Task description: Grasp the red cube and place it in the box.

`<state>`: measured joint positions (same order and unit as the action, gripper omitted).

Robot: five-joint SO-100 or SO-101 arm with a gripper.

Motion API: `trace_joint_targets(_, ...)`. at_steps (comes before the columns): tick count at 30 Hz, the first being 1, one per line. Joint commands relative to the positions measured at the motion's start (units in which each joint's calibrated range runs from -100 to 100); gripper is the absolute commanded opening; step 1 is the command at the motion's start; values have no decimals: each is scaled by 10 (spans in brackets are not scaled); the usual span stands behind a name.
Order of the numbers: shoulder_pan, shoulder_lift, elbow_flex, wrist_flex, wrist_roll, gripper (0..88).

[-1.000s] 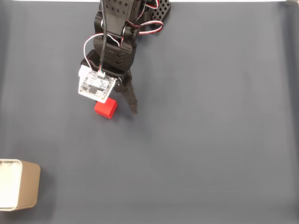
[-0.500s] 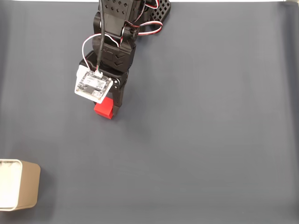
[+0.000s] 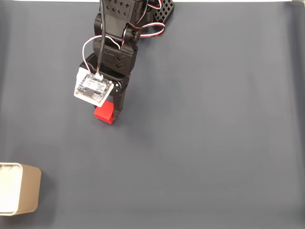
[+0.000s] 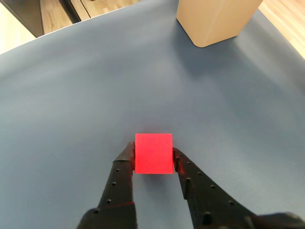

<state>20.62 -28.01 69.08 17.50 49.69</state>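
A dark grey mat [image 3: 214, 143] is spread over the whole work surface. The black arm [image 3: 116, 43] is seen entering from the top edge of the fixed view, with a white circuit board [image 3: 93, 89] mounted at its wrist.

The box [image 3: 24, 195] is located at the lower left corner of the fixed view and is cut off by the left edge; its tan wall and part of a white interior are visible, but the contents cannot be made out. In the wrist view only the tan outer wall of the box [image 4: 217, 19] is shown, cropped at the top edge.

The gripper [image 4: 152, 155] is closed down to the width of the red cube [image 4: 153, 153], which is clamped between the two fingers [image 4: 121, 176]. The cube is plain, matte and bright red. In the fixed view the red cube [image 3: 103, 114] is partly covered by the circuit board and one finger, and lies well apart from the box.
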Motion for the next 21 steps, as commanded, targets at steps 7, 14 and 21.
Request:
trace_joint_targets(7, 4, -22, -60, 69, 3, 0)
trace_joint_targets(14, 10, -17, -215, 210, -6, 0)
trace_joint_targets(21, 21, 37, -397, 286, -13, 0)
